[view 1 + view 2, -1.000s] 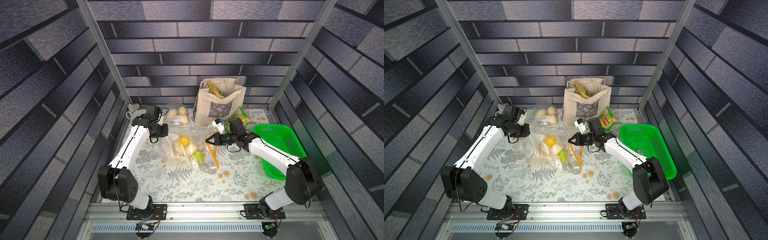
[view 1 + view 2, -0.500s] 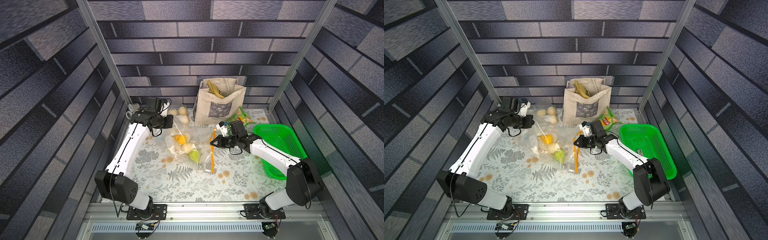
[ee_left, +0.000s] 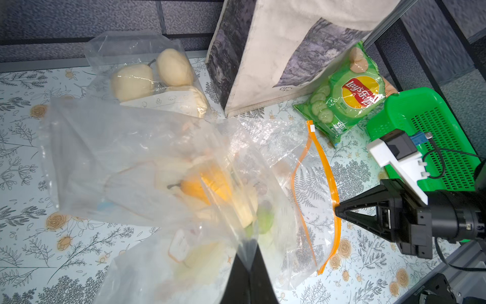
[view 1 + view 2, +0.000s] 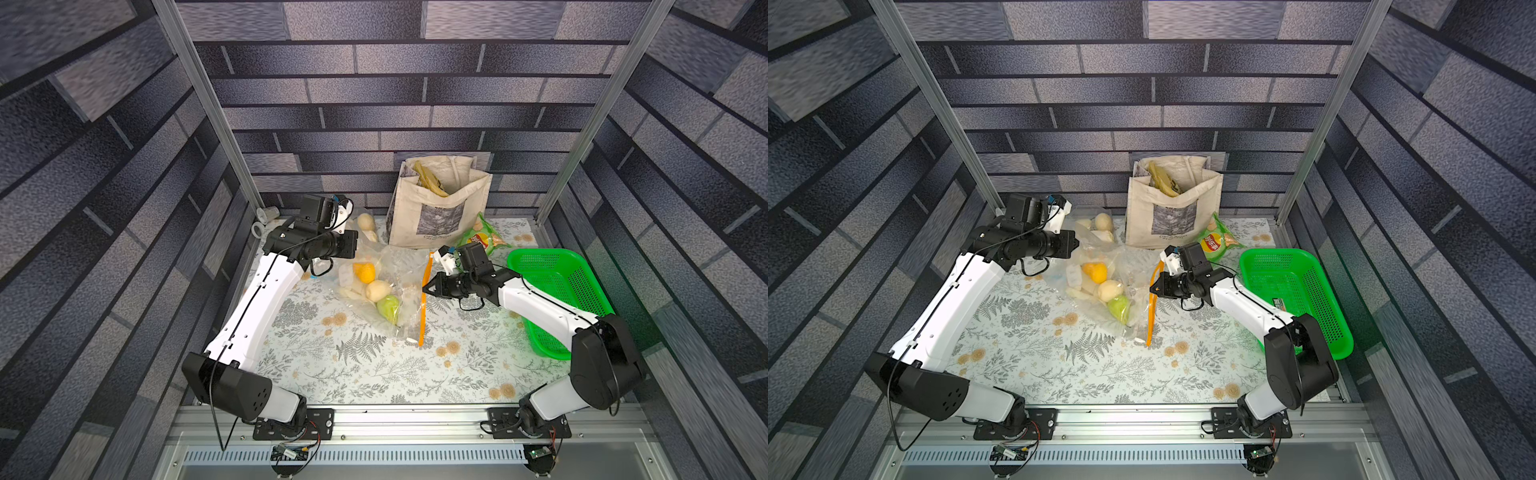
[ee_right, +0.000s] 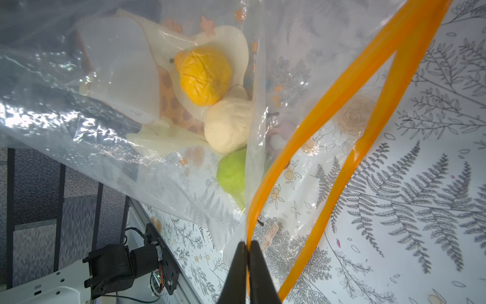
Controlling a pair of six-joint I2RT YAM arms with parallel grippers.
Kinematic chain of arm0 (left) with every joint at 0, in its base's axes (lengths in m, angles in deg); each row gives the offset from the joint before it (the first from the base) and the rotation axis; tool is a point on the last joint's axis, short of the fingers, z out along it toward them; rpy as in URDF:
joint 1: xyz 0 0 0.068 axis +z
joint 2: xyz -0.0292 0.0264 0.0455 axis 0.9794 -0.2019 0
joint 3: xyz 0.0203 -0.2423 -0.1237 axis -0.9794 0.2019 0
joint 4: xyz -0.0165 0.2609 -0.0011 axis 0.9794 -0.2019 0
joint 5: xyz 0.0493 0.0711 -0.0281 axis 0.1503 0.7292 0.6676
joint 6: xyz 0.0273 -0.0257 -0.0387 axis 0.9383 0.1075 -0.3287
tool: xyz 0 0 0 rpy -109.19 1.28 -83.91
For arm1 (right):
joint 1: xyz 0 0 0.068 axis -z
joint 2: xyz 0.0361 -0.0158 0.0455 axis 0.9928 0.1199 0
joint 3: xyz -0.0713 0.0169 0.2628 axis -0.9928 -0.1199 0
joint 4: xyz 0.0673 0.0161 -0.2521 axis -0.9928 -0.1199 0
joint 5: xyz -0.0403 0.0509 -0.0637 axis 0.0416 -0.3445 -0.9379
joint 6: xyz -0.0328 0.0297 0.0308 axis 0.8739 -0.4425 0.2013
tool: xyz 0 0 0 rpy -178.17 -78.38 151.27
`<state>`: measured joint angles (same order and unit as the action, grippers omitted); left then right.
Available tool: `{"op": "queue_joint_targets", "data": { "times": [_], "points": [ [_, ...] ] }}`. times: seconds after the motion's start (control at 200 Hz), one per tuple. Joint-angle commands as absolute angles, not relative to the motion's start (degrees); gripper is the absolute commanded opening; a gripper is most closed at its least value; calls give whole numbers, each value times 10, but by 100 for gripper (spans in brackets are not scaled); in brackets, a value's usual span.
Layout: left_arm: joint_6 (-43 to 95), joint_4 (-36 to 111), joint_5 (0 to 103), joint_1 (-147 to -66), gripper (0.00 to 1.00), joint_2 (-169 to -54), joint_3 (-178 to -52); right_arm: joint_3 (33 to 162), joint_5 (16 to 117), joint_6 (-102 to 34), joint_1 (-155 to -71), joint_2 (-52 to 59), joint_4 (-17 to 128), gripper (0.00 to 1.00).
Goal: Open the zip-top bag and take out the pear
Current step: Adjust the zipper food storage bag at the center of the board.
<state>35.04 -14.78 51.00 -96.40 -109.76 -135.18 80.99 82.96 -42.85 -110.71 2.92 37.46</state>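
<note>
**Tipped bag [image 4: 395,266]: left claw [image 3: 248,263] has raised its closed end**

Both claws are pinched tight: left claw on clear plastic, right claw [image 5: 247,250] on one orange zip lip [image 5: 307,131]. The mouth gapes. Three pears [image 4: 377,289], orange, cream and green, lie inside, over mid-table [image 4: 374,374], near the mouth. Film could slip from either pinch, closing the mouth, or fruit could spill and roll.

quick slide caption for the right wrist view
Right gripper shut on the orange zipper strip of the parted zip-top bag, pears inside.
</note>
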Motion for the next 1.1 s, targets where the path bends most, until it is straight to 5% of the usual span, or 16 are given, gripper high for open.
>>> {"op": "queue_joint_targets", "data": {
  "times": [0.0, 0.711, 1.097],
  "points": [
    [343, -99, 523, -964, 0, -1036, -1348, 816, 826, -422, -1102, 33, 361, 9],
    [312, -89, 463, -890, 0, -1052, -1274, 812, 830, -433, -1101, 31, 370, 8],
    [332, -113, 550, -879, 0, -1109, -1218, 779, 900, -428, -1101, -16, 453, 9]
  ]
}}
